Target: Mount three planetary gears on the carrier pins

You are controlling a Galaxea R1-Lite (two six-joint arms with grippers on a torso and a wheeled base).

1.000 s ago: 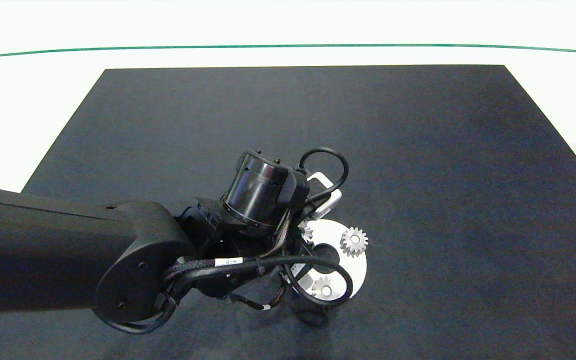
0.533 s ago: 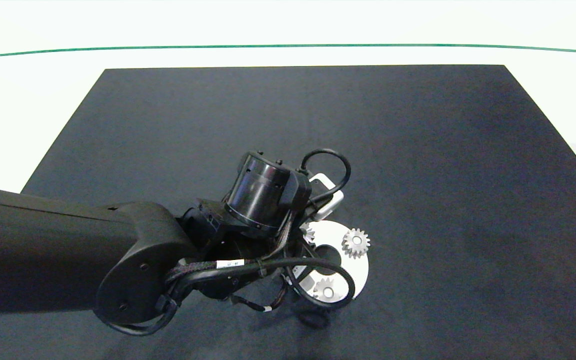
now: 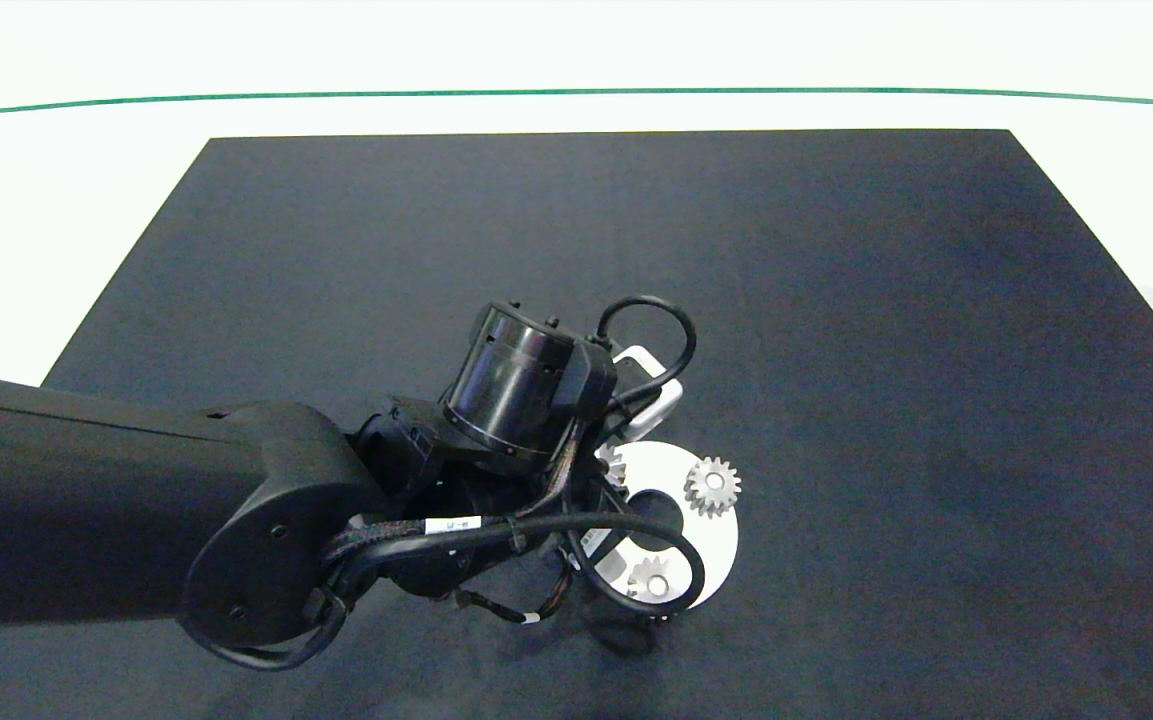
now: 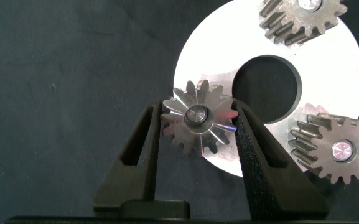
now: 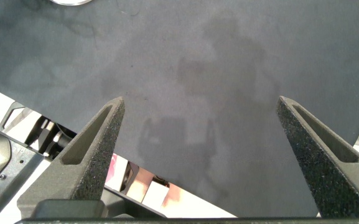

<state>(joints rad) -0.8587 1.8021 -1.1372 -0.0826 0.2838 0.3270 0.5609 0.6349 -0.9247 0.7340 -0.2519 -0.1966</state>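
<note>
- The left gripper [image 4: 198,121] pinches one small silver-grey metal gear [image 4: 198,119] between its two dark fingers [image 4: 143,144], one finger on each toothed side.
- This gear sits over the edge of the flat white round disc [image 4: 328,68], and a short round pin [image 4: 198,116] shows in the gear's middle hole. I think the gear is on the pin, but I cannot tell if it is pushed all the way down.
- Two more gears just like it sit on the disc, each with a pin end in its hole: one [image 4: 300,18] at the disc's far edge and one [image 4: 333,149] at its side. They are apart and their teeth do not touch.
- In the head view the left arm [image 3: 166,510] comes in from the left and hides part of the disc [image 3: 721,540]. The disc lies on a big black mat [image 3: 836,300].
- The right gripper [image 5: 207,162] is spread wide and holds nothing. It hangs over bare mat near the table edge.
- The gears look hard and stiff, and a bit heavy for their small size. They will not bend or squash.
- The metal looks smooth, so a gear may slip or tip if the squeeze is weak.
- A good place to hold a gear is across its teeth on two opposite sides, so the hole stays free for the pin.
- A tilted gear could get stuck on the pin, so it should stay flat.
</note>
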